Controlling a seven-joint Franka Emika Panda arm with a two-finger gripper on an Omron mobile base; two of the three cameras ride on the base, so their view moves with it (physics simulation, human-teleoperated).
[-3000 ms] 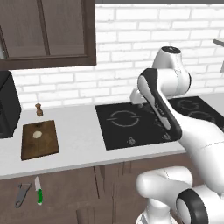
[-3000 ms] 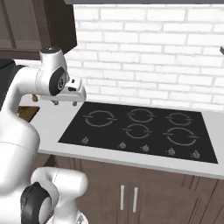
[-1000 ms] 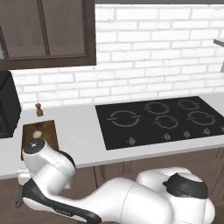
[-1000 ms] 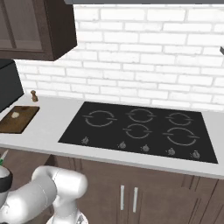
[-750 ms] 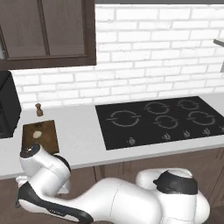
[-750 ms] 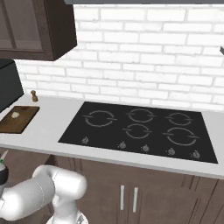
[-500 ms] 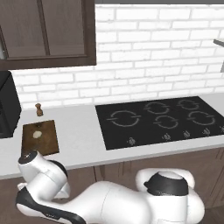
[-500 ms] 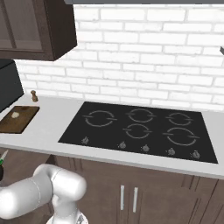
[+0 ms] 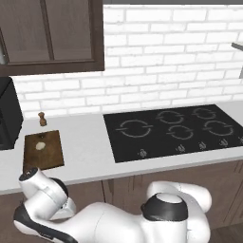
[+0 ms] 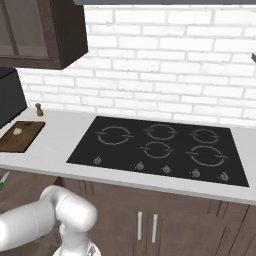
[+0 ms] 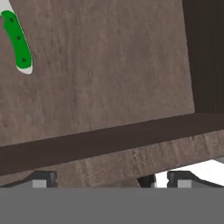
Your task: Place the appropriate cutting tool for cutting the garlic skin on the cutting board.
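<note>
The cutting board (image 9: 43, 149), a flat dark brown wooden rectangle, lies on the pale grey tabletop (image 9: 90, 156) left of the glossy black cooktop (image 9: 175, 130). The garlic (image 9: 41, 145), a small cream roundish lump, sits on the board. A small brown turned figure (image 9: 42, 118) stands behind it near the white brick wall. In the hand view the cutting tool (image 11: 17, 41), its bright green curved handle dotted with dark rivets, lies on a grainy brown wood surface. The claw (image 11: 109, 180) shows two dark tips set well apart, probably spread, holding nothing.
</note>
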